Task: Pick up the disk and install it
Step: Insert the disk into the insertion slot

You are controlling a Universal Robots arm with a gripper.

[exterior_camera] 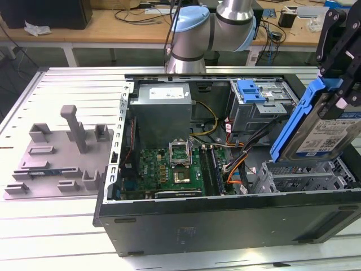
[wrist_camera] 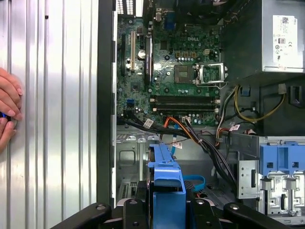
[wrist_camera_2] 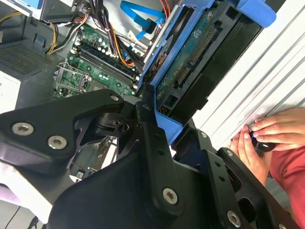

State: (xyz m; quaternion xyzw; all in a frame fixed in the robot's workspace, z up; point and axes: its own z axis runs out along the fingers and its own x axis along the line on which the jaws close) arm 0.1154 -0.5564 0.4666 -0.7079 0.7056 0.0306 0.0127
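Leftmost in the exterior view, a grey plastic tray (exterior_camera: 59, 155) lies on the slatted table (exterior_camera: 56, 237). Next comes the open computer case (exterior_camera: 225, 223), whose power supply (exterior_camera: 162, 107) carries a white sticker with print that cannot be made out. At the exterior view's right the claw (exterior_camera: 340, 96) is pinched on the disk (exterior_camera: 324, 132) by its blue frame, holding it tilted over the grey drive bay (exterior_camera: 299, 178), blue-and-white label outward. The second wrist view shows instead the disk's green circuit board (wrist_camera_2: 190, 62), and a person's hand (wrist_camera_2: 271, 131) rests on the table beside the case.
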